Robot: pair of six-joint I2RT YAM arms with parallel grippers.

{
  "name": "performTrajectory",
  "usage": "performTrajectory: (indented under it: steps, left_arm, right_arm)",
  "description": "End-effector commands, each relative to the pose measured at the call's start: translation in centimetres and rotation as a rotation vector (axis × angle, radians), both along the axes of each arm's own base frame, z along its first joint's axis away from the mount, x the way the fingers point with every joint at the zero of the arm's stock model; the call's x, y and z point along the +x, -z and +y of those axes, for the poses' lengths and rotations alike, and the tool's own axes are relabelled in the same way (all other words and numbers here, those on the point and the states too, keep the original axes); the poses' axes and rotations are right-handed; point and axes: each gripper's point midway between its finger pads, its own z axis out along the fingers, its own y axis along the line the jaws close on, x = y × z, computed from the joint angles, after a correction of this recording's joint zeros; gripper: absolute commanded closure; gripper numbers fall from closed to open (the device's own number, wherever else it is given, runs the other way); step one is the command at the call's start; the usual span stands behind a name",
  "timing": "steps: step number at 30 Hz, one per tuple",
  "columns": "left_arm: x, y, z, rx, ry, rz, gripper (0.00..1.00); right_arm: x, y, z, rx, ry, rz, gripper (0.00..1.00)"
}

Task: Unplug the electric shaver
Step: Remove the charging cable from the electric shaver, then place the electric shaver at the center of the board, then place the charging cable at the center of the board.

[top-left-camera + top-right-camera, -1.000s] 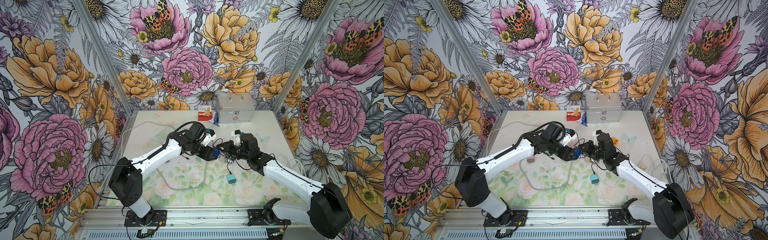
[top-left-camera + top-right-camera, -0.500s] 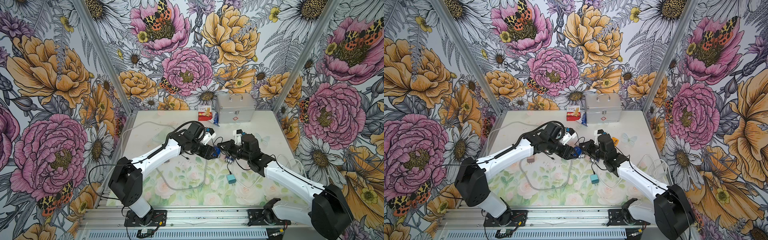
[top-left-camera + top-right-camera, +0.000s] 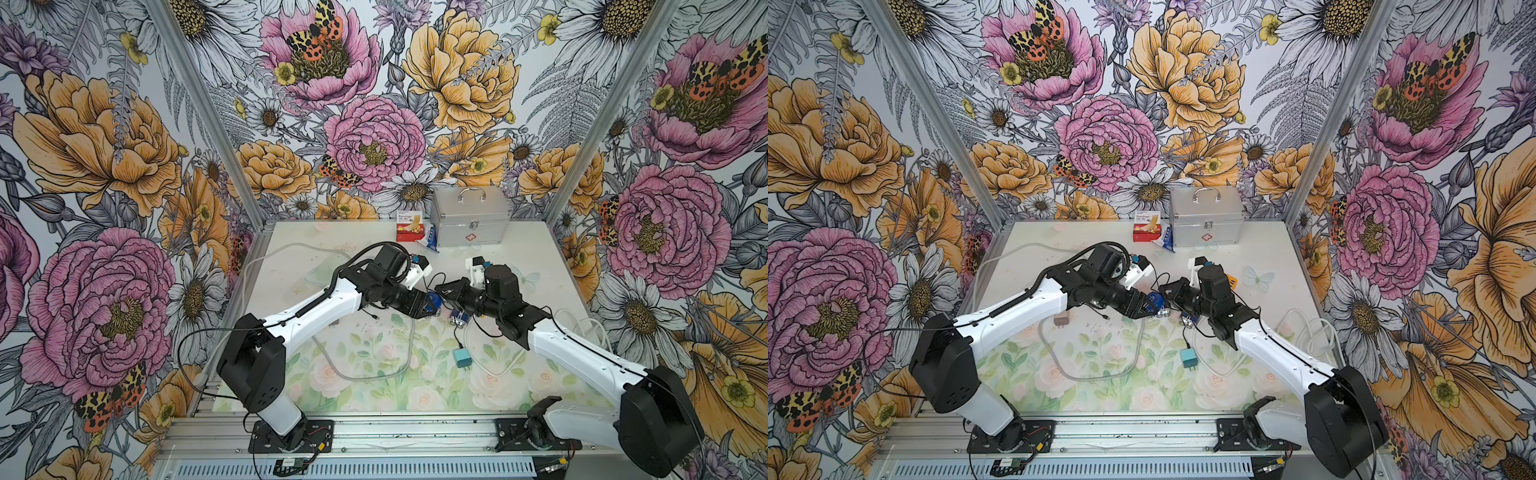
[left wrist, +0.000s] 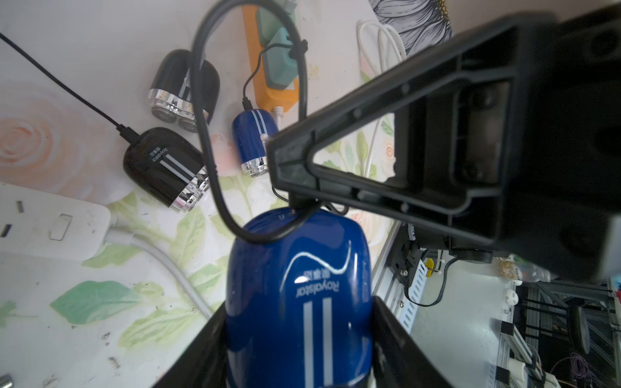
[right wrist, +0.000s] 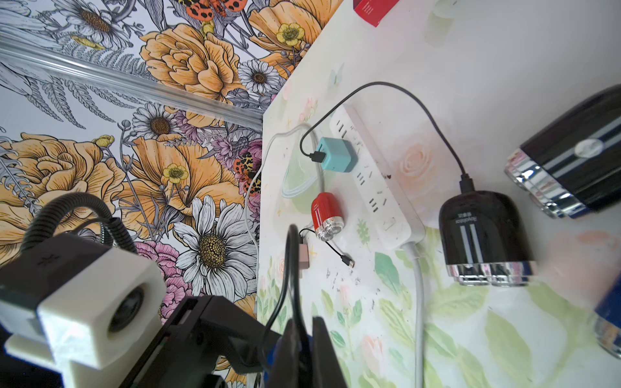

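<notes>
left gripper (image 3: 431, 306) had the blue shaver (image 4: 299, 302) clamped across its body, fingers partway open around it, held up near the white power strip (image 4: 50, 228). right gripper (image 5: 304, 339) was pinched almost fully closed on the black cable (image 4: 201, 100), right at the shaver's plug end. plug looked seated, but the right finger hid most of the joint, so couldn't confirm. judged: at the pull step, not separated yet. next move needs a straight pull along the shaver's axis, left holding firm, no sideways bend on the connector.
</notes>
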Motion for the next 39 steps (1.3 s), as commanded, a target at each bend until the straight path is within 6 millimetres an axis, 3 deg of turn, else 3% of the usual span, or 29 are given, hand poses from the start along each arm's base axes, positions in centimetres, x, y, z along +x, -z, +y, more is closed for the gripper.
performTrajectory:
  steps: [1,9,12,15,17,23,28,34,39]
  left_arm:
    - [-2.3,0.6,0.3,0.030,0.095,0.053,0.59]
    - [0.1,0.9,1.4,0.028,0.055,0.062,0.59]
    - [-1.0,0.5,0.7,-0.007,0.098,0.092,0.60]
    - [-3.0,0.5,-0.2,0.002,0.168,0.111,0.61]
    - [-3.3,0.7,-0.3,0.022,0.167,0.102,0.61]
    - [0.4,2.3,2.8,0.190,-0.041,0.002,0.60]
    - [4.4,3.8,7.7,0.332,-0.340,-0.038,0.60]
    - [8.6,6.0,14.3,0.363,-0.722,0.021,0.60]
    - [12.1,6.3,14.8,0.333,-0.848,0.016,0.60]
  right_arm:
    - [2.2,-2.2,-0.5,-0.018,0.020,-0.094,1.00]
    - [1.2,-2.3,-3.0,-0.050,0.130,-0.101,1.00]
    - [1.5,-1.9,-3.6,-0.068,0.145,-0.104,1.00]
    - [2.5,-2.0,-2.9,-0.066,0.107,-0.108,1.00]
    - [3.0,-2.3,-2.2,-0.063,0.073,-0.114,1.00]
    - [2.5,-0.4,-1.4,-0.112,-0.016,-0.082,1.00]
    - [0.5,3.9,-1.3,-0.193,-0.105,-0.012,1.00]
    - [-1.3,7.7,-1.2,-0.379,-0.202,0.022,1.00]
    - [-2.3,10.0,-1.0,-0.498,-0.257,0.047,0.99]
